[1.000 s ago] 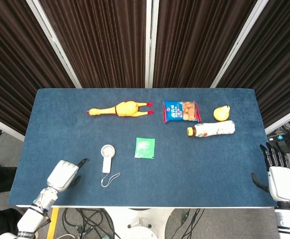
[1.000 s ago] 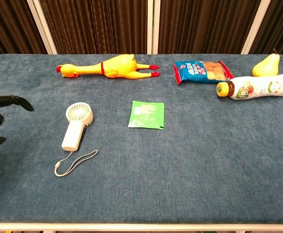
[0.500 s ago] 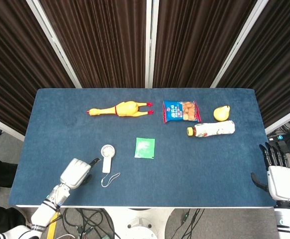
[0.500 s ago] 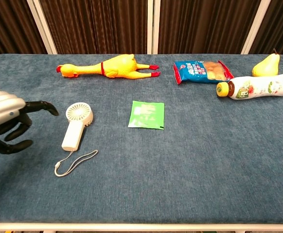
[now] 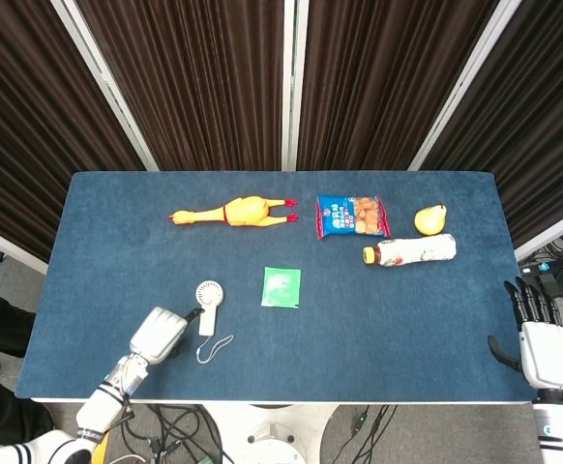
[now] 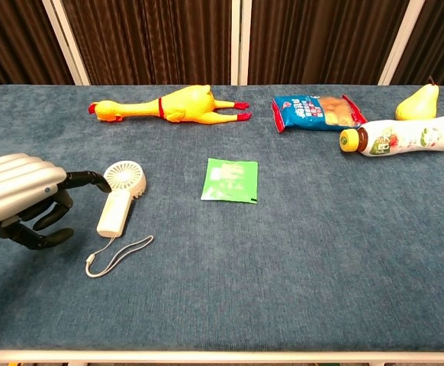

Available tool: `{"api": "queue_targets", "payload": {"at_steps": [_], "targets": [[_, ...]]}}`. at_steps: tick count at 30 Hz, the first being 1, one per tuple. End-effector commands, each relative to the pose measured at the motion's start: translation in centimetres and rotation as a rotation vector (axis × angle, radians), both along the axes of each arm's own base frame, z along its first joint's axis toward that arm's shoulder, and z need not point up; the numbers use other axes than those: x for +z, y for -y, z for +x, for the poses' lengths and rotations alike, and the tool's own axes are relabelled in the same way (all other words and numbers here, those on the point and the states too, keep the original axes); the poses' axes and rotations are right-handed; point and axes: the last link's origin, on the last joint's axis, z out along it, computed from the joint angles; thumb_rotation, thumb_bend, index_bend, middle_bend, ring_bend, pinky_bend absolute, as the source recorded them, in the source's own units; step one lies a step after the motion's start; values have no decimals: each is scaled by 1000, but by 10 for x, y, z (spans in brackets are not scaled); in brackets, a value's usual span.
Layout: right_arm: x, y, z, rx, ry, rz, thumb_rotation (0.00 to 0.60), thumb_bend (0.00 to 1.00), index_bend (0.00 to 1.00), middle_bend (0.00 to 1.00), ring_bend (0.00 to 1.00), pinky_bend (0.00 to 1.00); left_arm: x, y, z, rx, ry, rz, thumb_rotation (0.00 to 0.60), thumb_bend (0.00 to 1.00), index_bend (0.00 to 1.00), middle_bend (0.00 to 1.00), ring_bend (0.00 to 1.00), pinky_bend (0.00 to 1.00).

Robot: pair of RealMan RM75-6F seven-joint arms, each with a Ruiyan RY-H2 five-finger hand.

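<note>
Left hand point(image 6: 20, 197), fingers apart and empty, just beside the handheld fan point(image 6: 117, 200) lying flat near the table's point(image 5: 388, 329) front-left: best to close squarely round the handle, clear of the strap; right hand point(image 5: 543, 346) spread, idle; one each of fan, rubber chicken point(image 6: 170, 105), green packet point(image 6: 230, 181), snack bag point(image 6: 316, 111), bottle point(image 6: 405, 137), pear point(image 6: 417, 101).

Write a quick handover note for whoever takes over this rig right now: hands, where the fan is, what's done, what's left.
Left hand: open, fingers spread beside the handheld fan, fingertips at its handle; contact unclear.
Right hand: open, off the table's right edge, holding nothing.
Fan lies flat on the blue table, its wrist strap loose toward the front edge, green packet to its right.
Done: left hand is at the fan.
Left: fan not yet gripped or lifted.
</note>
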Motion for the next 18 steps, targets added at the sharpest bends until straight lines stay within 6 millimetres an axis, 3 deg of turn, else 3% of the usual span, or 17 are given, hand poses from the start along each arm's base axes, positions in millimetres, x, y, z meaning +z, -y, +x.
{"api": "queue_targets", "payload": {"at_steps": [1, 18], "targets": [[0, 0, -1, -2, 0, 1, 600, 211, 0, 0, 0, 0, -1, -1, 0, 1, -2, 2, 600, 381, 197, 780, 757, 722], [1, -1, -4, -19, 7, 11, 600, 212, 0, 0, 0, 0, -3, -6, 3, -3, -22, 1, 600, 380, 197, 779, 757, 721]]}}
